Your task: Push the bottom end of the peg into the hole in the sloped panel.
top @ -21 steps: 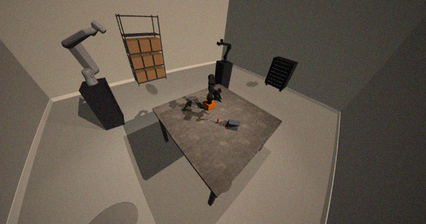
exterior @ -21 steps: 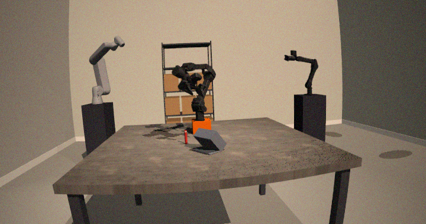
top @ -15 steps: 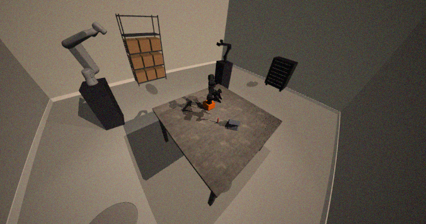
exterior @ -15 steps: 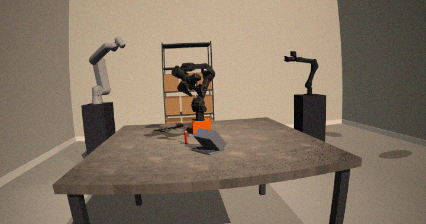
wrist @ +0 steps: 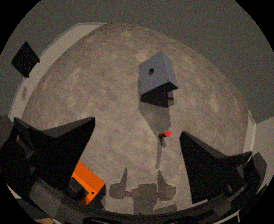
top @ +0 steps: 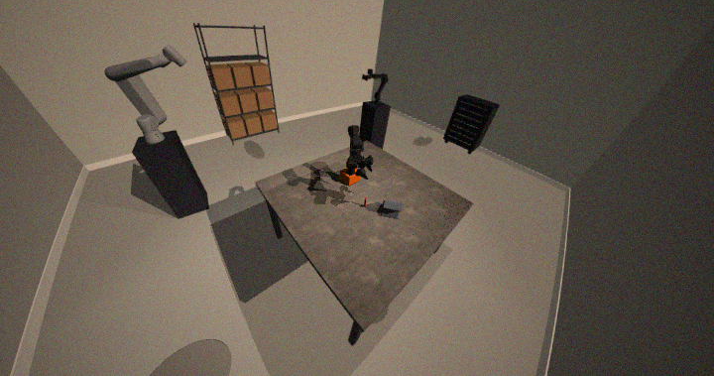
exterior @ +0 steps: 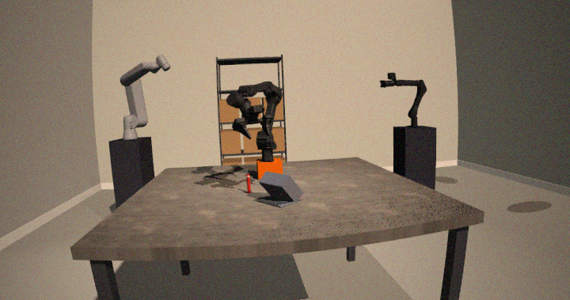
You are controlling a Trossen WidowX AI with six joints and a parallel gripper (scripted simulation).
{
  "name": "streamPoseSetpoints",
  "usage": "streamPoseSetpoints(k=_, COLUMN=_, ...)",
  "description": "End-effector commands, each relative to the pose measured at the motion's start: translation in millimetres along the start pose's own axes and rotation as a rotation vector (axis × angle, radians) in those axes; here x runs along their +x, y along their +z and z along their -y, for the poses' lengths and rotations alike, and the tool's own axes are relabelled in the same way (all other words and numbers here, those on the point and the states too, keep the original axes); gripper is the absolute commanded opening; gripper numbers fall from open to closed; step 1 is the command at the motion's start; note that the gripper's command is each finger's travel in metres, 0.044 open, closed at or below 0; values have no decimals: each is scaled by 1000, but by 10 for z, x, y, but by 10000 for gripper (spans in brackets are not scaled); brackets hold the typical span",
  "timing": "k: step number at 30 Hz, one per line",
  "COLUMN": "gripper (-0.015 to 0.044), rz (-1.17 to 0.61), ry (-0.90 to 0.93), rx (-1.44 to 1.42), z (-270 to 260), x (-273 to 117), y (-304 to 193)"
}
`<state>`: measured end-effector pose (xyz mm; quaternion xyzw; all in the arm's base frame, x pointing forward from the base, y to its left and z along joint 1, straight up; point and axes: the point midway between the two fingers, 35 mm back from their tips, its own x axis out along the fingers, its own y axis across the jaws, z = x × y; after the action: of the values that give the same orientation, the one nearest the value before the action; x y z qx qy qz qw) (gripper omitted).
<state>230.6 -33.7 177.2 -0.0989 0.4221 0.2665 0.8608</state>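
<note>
Hanging open and holding nothing, the end effector [top: 369, 169] [exterior: 257, 134] [wrist: 138, 129] is well inside the table's edges [top: 319, 268] [exterior: 279, 248] [wrist: 95, 35].

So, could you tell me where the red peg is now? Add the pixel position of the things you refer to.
In the exterior view, the red peg [top: 365, 201] [exterior: 248, 184] [wrist: 167, 134] stands upright on the table, just left of the grey sloped block [top: 393, 208] [exterior: 283, 186] [wrist: 157, 74].

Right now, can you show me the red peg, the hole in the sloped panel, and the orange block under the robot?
Red peg [exterior: 248, 184] [wrist: 167, 133]: exterior, its side; wrist, its top end.
Hole [wrist: 151, 71]: wrist, its dark opening.
Orange block [exterior: 270, 169]: exterior, its front face.
</note>
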Motion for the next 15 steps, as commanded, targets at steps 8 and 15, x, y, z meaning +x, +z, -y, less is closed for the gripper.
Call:
streamPoseSetpoints(k=8, gripper=440, rz=-126, ry=-10, rx=176, z=199, x=193, y=-57)
streamPoseSetpoints(k=15, gripper=440, rz=-209, ry=-30, rx=288, z=321, x=333, y=-102)
